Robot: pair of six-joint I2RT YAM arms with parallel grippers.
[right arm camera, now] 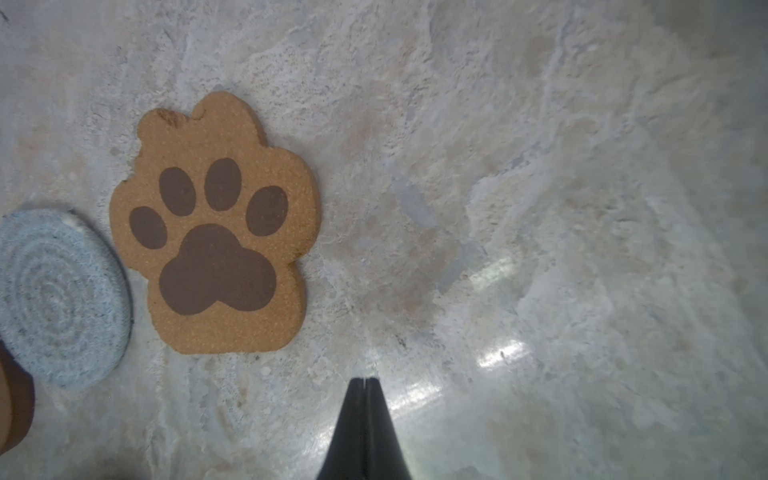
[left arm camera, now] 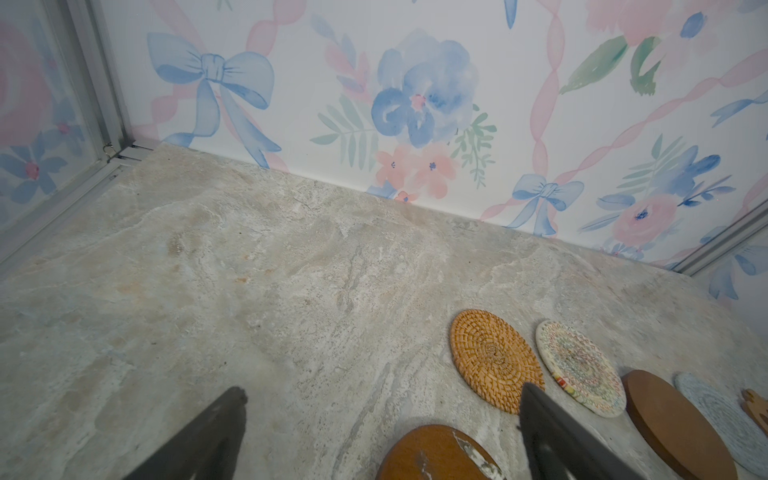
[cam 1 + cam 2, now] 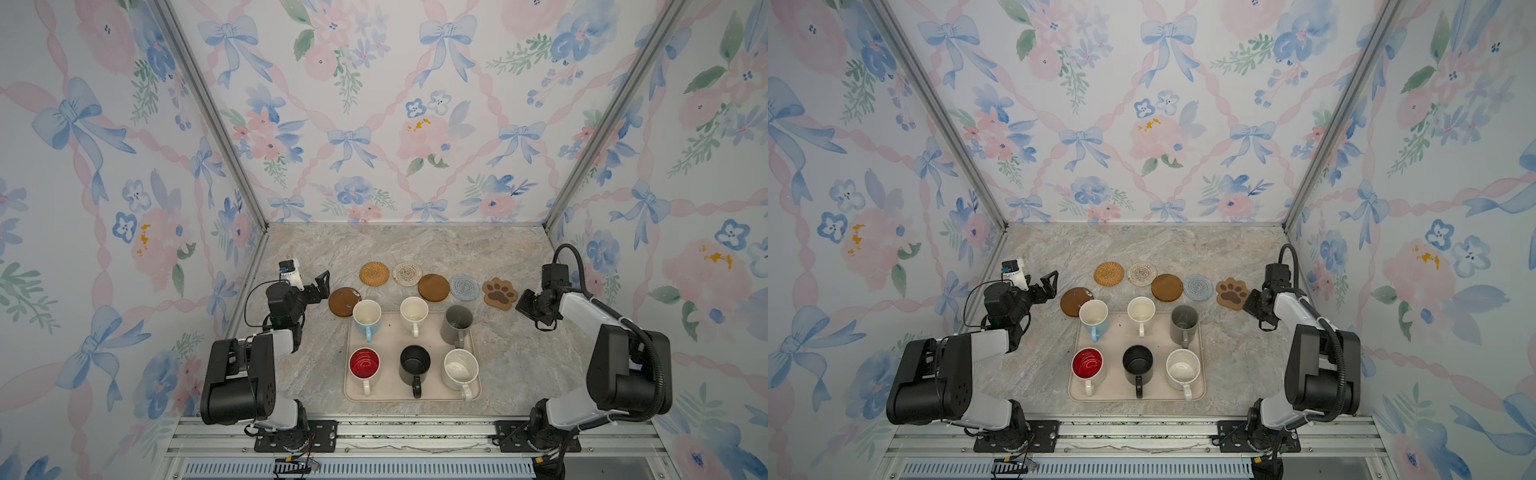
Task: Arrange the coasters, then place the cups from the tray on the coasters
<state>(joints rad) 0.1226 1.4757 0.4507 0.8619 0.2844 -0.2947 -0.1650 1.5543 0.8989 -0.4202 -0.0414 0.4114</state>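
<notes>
Six coasters lie in a row behind the tray [image 3: 390, 337]: a scuffed brown disc [image 3: 344, 302], tan rattan [image 3: 374, 273], cream woven [image 3: 407, 273], a second brown disc [image 3: 433, 287], blue-grey woven [image 3: 464, 286] and the paw shape [image 3: 500, 293]. Six cups stand on the tray: light blue [image 3: 367, 318], cream [image 3: 414, 312], grey [image 3: 458, 322], red inside [image 3: 364, 363], black [image 3: 414, 363], speckled [image 3: 460, 368]. My left gripper [image 3: 322, 286] [image 2: 382, 390] hangs open and empty just left of the scuffed disc [image 2: 436, 453]. My right gripper [image 3: 524, 305] [image 1: 365, 380] is shut and empty, right of the paw coaster [image 1: 216, 224].
Floral walls enclose the marble table [image 3: 415, 245] on three sides, with metal corner posts at the back. An aluminium rail [image 3: 415, 432] with both arm bases runs along the front. Bare marble lies behind the coasters and on either side of the tray.
</notes>
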